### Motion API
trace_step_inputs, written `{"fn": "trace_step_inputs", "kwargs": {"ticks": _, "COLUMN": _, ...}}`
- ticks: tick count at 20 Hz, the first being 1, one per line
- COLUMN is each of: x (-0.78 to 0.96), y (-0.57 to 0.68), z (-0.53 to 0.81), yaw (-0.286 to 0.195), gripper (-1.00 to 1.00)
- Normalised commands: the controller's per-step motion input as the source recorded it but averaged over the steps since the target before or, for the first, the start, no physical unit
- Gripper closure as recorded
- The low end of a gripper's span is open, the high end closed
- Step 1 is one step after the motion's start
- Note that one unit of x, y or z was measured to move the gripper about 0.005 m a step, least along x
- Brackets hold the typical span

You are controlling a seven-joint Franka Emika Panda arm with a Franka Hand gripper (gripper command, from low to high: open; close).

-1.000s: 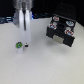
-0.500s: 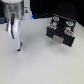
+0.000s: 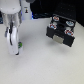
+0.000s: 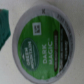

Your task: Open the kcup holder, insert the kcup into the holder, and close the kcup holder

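Exterior view: I stand over the white table [image 3: 40, 65] toward the exterior view's left, my white arm [image 3: 14, 17] coming straight down. My gripper [image 3: 14, 50] is low at the tabletop, and the kcup [image 3: 19, 46] shows as a small green spot right at my fingertips, on the side of them that faces the exterior view's right. Whether my jaws are closed on it or merely set around it I cannot tell; the picture is too coarse to show the gap.

The kcup holder [image 3: 61, 31] sits well apart from my jaws, across the table toward the exterior view's right. It has red- and white-topped pods [image 3: 59, 21] showing in the round slots and one grey handle [image 3: 59, 38] on its near front.

In the wrist view the kcup [image 4: 44, 45] fills almost the whole picture: a round green lid with a white rim and printed lettering, lying directly beneath my jaws and very close. A blurred green shape [image 4: 5, 25] sits at one edge; I cannot make out what it is.
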Motion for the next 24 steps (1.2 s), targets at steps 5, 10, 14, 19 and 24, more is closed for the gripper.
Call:
{"fn": "trace_step_inputs", "kwargs": {"ticks": 5, "x": 0.02, "y": 0.01, "z": 0.00, "yaw": -0.130, "gripper": 1.00}}
{"fn": "trace_step_inputs", "kwargs": {"ticks": 10, "x": 0.04, "y": 0.00, "z": 0.05, "yaw": -0.084, "gripper": 1.00}}
{"fn": "trace_step_inputs", "kwargs": {"ticks": 14, "x": 0.05, "y": 0.01, "z": 0.05, "yaw": -0.087, "gripper": 1.00}}
{"fn": "trace_step_inputs", "kwargs": {"ticks": 19, "x": 0.06, "y": 0.02, "z": 0.17, "yaw": -0.061, "gripper": 1.00}}
{"fn": "trace_step_inputs", "kwargs": {"ticks": 24, "x": 0.16, "y": 0.23, "z": 0.79, "yaw": -0.004, "gripper": 1.00}}
